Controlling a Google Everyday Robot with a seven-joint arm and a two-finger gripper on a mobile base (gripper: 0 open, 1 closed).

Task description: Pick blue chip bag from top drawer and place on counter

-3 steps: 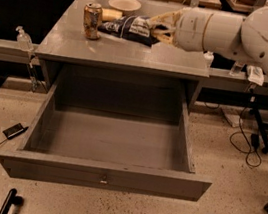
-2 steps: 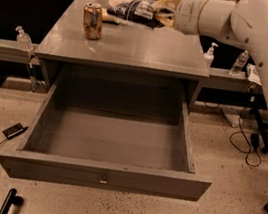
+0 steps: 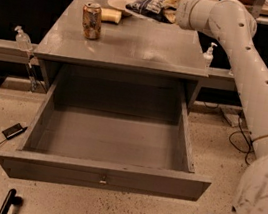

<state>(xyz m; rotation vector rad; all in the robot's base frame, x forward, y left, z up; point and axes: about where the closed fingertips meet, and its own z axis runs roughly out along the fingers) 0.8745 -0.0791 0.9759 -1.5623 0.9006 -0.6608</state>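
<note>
Since a second ago, my gripper [image 3: 170, 8] has carried the blue chip bag [image 3: 147, 7] farther back above the counter [image 3: 133, 45], jaws clamped on its right end. Seems light, crinkly, slippery foil.

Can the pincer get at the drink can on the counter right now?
Likely not yet: the pincer, above the counter's back edge, holds the blue chip bag; the can itself stands exposed from above.

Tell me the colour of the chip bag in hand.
Dark blue with pale patches, camera view; hand holds chip bag over the counter at rear.
</note>
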